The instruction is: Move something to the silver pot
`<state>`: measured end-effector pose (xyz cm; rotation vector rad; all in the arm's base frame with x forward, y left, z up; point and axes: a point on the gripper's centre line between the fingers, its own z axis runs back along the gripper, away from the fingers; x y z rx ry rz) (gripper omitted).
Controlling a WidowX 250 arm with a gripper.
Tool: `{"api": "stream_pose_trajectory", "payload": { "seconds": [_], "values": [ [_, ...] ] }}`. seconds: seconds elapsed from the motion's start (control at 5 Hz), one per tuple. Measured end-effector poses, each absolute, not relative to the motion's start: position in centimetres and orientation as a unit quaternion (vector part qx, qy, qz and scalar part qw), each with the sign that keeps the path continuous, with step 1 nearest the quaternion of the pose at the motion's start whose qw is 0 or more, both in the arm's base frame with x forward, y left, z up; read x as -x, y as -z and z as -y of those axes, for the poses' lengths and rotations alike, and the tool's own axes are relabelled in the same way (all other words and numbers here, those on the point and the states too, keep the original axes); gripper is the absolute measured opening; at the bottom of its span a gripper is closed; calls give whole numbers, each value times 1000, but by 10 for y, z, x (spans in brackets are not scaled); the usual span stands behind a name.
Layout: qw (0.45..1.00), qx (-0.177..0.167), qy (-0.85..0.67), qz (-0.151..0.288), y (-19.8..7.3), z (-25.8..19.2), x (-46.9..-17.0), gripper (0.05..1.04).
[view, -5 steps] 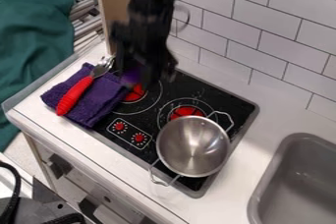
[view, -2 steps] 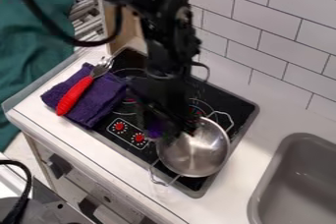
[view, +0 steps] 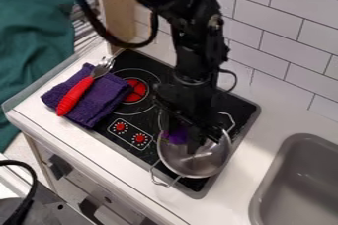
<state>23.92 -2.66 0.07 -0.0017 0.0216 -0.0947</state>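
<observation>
Risk 1: if I release too near the 10 o'clock rim of the shiny silver metal pot [view: 203, 162], the small bright-purple object, material unclear [view: 176, 136], may tip outward onto the black stove top [view: 122, 142]. Risk 2: dipping low, my black fingers [view: 188, 138] could catch the rim and drag the pot.
Position: object appears grasped, showing at 10 o'clock of my lower fingertip, partly masked by it, over the pot's 11 o'clock part. Cannot tell whether it touches the metal.
</observation>
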Motion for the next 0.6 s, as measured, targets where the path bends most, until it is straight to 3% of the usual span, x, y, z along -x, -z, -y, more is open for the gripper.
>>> {"api": "stream_pose_trajectory", "payload": {
  "seconds": [0.2,0.4,0.6],
  "values": [
    [999,3,47,-21,1,27,-236,563],
    [999,2,39,-39,0,27,-232,873],
    [999,-5,40,-10,-17,23,-237,1016]
  ]
}}
